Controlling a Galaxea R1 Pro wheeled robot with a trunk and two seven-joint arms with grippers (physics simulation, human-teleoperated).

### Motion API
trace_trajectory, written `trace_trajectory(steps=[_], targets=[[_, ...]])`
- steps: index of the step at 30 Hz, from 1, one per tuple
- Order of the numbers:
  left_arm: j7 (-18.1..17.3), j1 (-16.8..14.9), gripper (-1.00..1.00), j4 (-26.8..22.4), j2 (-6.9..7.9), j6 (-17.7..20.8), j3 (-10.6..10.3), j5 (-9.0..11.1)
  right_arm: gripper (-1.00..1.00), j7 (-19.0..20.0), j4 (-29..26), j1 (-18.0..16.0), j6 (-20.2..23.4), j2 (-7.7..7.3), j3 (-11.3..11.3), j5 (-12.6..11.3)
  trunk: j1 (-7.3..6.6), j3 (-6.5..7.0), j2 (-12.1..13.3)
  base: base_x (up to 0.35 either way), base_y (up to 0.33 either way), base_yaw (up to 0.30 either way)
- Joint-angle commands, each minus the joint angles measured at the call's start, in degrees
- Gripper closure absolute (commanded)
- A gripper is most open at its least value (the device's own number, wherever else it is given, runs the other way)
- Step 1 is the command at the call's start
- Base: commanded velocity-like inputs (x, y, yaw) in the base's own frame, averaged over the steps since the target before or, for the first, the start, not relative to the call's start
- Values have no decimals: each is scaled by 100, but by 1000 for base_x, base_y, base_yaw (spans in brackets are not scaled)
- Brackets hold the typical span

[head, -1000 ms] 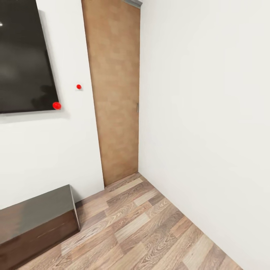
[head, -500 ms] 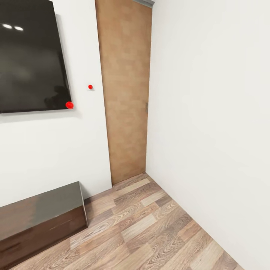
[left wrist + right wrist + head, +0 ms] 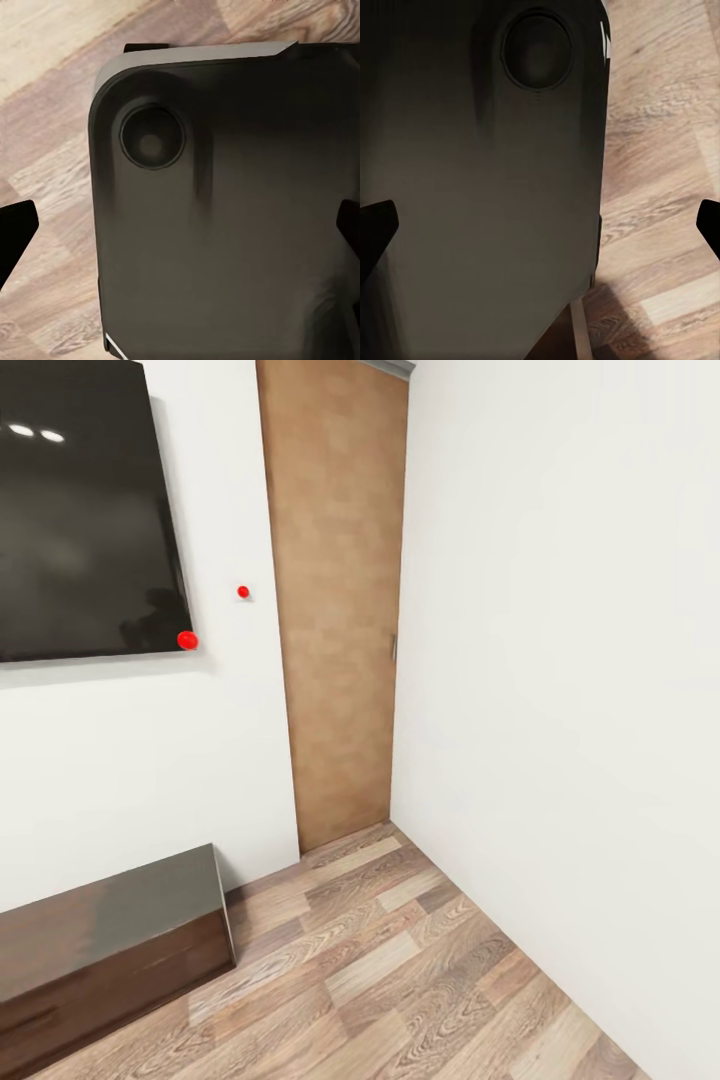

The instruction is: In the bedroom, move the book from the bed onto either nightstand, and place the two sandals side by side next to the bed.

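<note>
Head cam is looking at a room corner; I'm taking the brown door [image 3: 340, 610] as my landmark. The book, bed, nightstands and sandals aren't in frame, so I can't place them. White wall [image 3: 560, 660] is meeting the door's right edge at the corner. Left of the door a big black screen [image 3: 85, 520] is hanging on the other white wall, with a red dot [image 3: 187, 641] at its lower corner nearest the door and a smaller red dot [image 3: 243, 592] sitting on the wall between screen and door. Below and left of the door a long low dark cabinet [image 3: 110, 950] is standing against that wall. Wood-plank floor [image 3: 400, 980] is running from the door's foot toward me.

Left wrist cam: left claw [image 3: 180, 232] is showing dark fingertips at both frame edges, spread wide, nothing between them, hanging over the dark robot body [image 3: 225, 210] with floor beside it. Right claw [image 3: 540, 229] is showing the same: tips wide apart, holding nothing.
</note>
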Motion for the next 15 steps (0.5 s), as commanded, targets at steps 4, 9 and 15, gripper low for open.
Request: trace_trajectory(steps=[4,9,15], targets=[[-4,-3,-100,6,-3,-20,0,0,-100,-8,1,-1,-2,0,6,-13,1,-4,-3,30,13,29],[-4,-3,-100,6,-5,-20,0,0,-100,-8,1,-1,-2,0,6,-16,1,-4,-3,15,6,32],[-4,-3,-100,6,-4,-20,0,0,-100,-5,1,-1,-2,-1,6,-18,1,-4,-3,6,3,14]])
